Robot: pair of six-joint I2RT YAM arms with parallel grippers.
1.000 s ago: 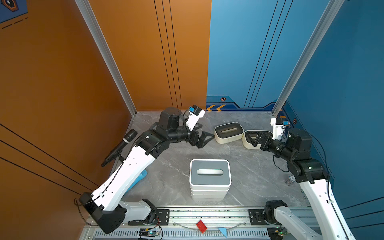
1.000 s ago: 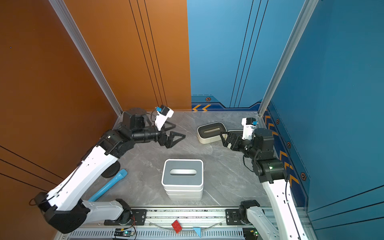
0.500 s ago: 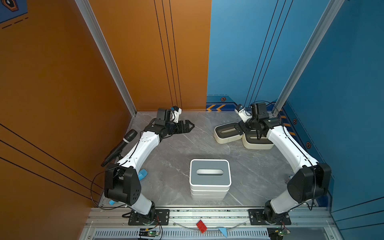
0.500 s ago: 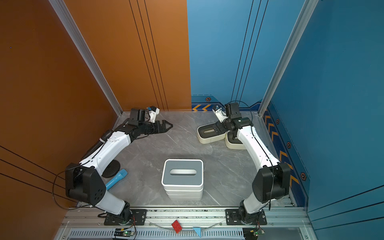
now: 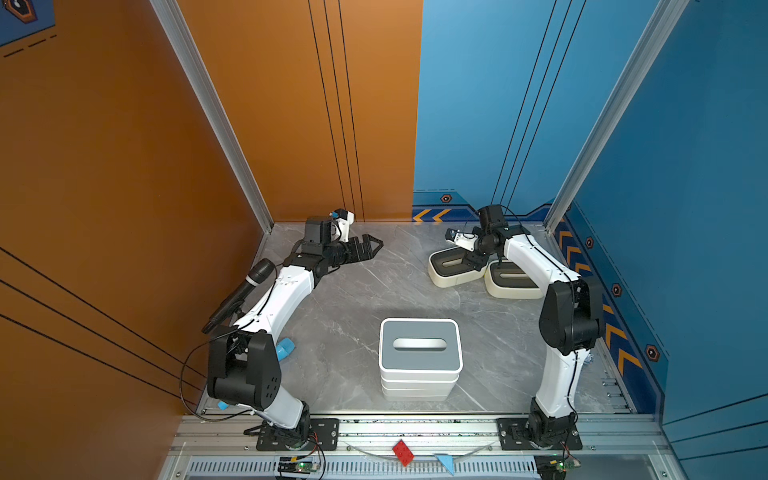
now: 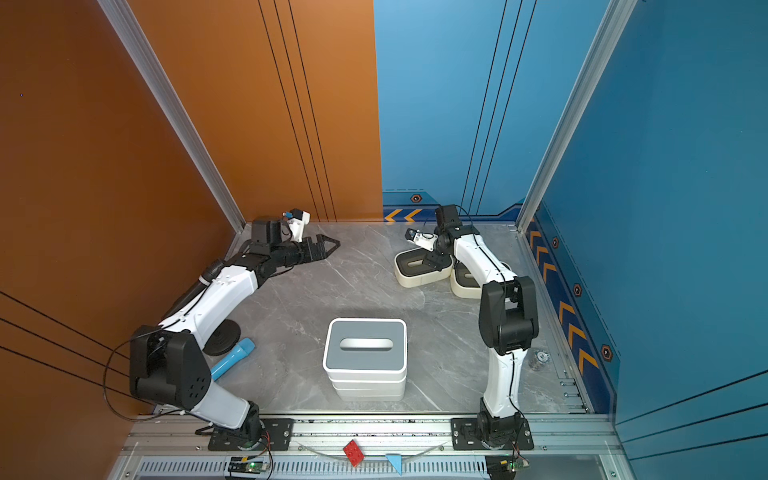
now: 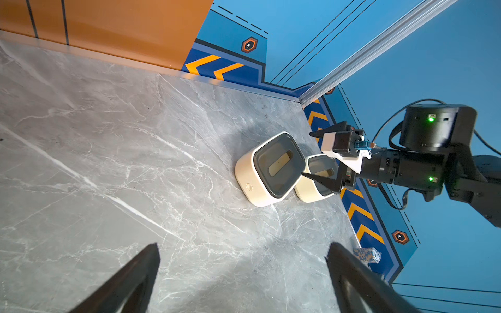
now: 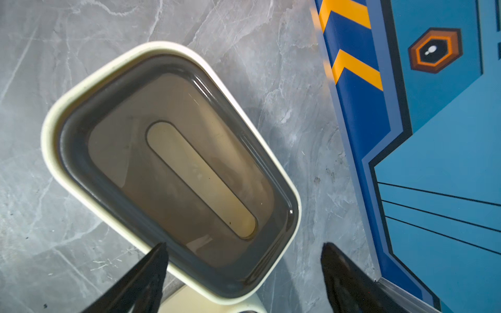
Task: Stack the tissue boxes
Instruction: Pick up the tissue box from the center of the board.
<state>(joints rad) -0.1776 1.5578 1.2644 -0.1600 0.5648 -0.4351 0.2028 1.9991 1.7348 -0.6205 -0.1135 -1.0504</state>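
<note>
Three white tissue boxes with grey tops (image 5: 419, 357) (image 6: 365, 353) stand stacked at the front centre. Two rounded cream tissue boxes with dark tops lie side by side at the back right, one to the left (image 5: 451, 270) (image 6: 415, 272) (image 7: 271, 168) (image 8: 168, 162) and one to the right (image 5: 513, 284) (image 6: 465, 284) (image 7: 311, 187). My right gripper (image 5: 484, 265) (image 6: 436, 262) (image 7: 307, 154) (image 8: 244, 244) hangs open over the left cream box's end; one finger is beside its rim, the other over bare floor. My left gripper (image 5: 370, 245) (image 6: 326, 245) (image 7: 243, 246) is open and empty at the back left.
A black microphone (image 5: 241, 295) leans by the left wall, with its round base (image 6: 222, 332) and a blue cylinder (image 6: 232, 359) near the left arm. A small patterned object (image 6: 540, 359) lies by the right wall. Walls close in the back and both sides.
Both arms have swung from raised, folded poses out to the back of the table. My right gripper has come down over the left cream box, and its wrist has turned.
</note>
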